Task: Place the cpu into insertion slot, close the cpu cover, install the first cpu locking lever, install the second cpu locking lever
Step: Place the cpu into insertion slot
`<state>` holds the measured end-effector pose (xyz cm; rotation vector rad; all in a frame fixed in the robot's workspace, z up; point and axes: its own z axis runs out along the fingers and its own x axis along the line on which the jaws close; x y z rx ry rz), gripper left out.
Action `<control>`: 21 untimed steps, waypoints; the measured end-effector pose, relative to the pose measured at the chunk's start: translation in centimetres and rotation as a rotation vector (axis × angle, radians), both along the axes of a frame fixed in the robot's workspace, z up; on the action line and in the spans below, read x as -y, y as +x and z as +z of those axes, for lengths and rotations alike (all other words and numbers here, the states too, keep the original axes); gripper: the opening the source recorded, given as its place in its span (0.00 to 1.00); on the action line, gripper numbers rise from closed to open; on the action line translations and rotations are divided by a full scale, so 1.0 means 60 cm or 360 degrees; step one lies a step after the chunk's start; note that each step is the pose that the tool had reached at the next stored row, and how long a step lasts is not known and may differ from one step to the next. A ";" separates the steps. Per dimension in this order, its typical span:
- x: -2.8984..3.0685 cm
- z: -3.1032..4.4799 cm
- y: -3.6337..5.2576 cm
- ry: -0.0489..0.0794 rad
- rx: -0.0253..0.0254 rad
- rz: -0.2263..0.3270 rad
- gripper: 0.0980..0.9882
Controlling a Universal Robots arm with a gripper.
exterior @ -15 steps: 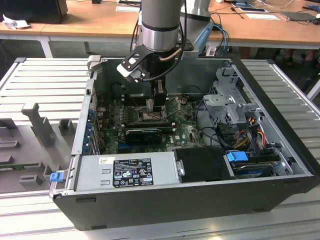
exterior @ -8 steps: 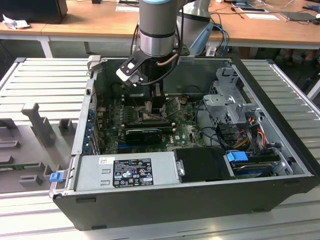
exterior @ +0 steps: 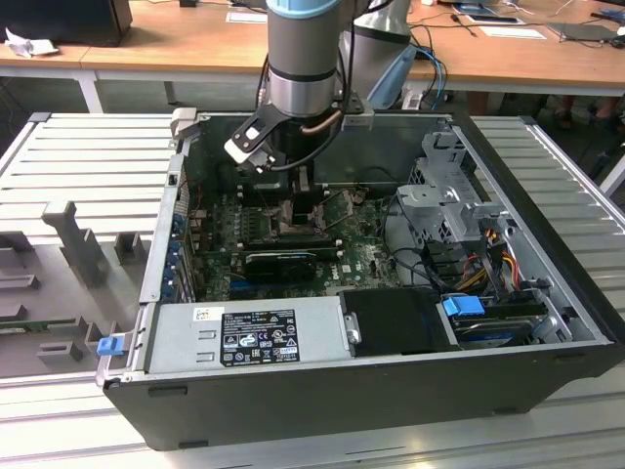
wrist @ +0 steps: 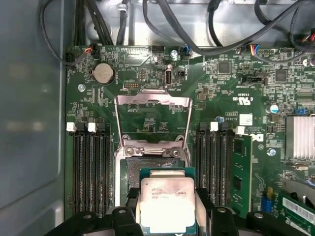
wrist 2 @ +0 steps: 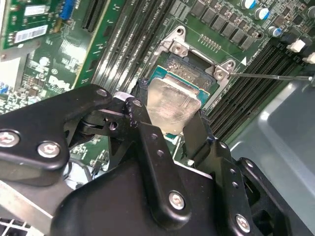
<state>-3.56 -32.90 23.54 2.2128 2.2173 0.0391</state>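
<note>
My gripper (wrist: 167,216) is shut on the cpu (wrist: 167,201), a pale silver square on a green base, with one black finger on each side. In both wrist views the chip hangs right over the insertion slot (wrist: 132,174), whose dark socket peeks out past the chip's edge. I cannot tell whether they touch. The cpu (wrist 2: 172,101) sits slightly askew to the metal socket frame (wrist 2: 178,45). The cpu cover (wrist: 152,102) is swung open, lying back beyond the hinge. A thin lever rod (wrist 2: 270,76) sticks out from the frame corner. In the exterior view, the gripper (exterior: 293,207) reaches down inside the computer case.
Black memory slots (wrist: 88,167) flank the socket on both sides, one holding a green module (wrist: 241,172). Black cables (wrist: 162,29) hang over the board's far edge. The case holds a power supply (exterior: 244,332), a drive cage (exterior: 449,195) and a black card (exterior: 283,259).
</note>
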 end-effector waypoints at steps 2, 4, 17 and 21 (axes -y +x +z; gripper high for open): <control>-0.0045 -0.012 0.000 0.0000 -0.00001 -0.0004 0.48; -0.0069 -0.019 -0.001 0.0000 -0.00001 -0.0014 0.48; -0.0244 -0.048 -0.003 -0.0001 -0.00001 -0.0044 0.48; -0.0245 -0.050 -0.001 -0.0002 0.00000 -0.0044 0.48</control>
